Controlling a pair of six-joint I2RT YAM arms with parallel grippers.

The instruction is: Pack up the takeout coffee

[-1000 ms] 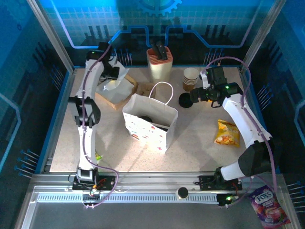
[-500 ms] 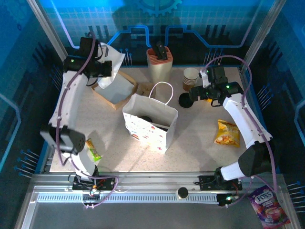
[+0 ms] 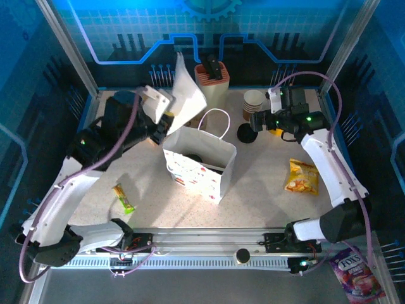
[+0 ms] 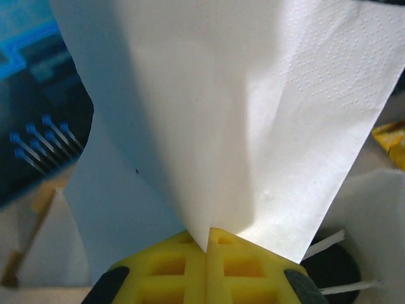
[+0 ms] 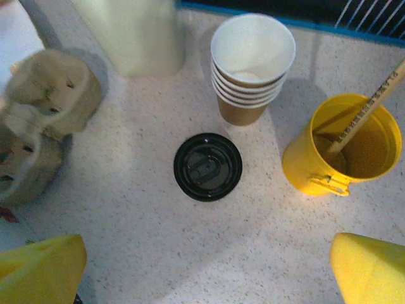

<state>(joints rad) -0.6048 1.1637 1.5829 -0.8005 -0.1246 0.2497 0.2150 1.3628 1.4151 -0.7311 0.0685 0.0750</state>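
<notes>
Left arm now across by paper bag, left claw clamped on napkin; right claw agape above black lid.

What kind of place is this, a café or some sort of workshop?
Probably a robot test booth staged as a coffee takeout counter: nested paper cups, a black lid and a handled paper bag sit on a table walled by blue panels.

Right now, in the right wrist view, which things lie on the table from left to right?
Pulp cup carrier → black lid → yellow tin with a wooden stick in it.
</notes>
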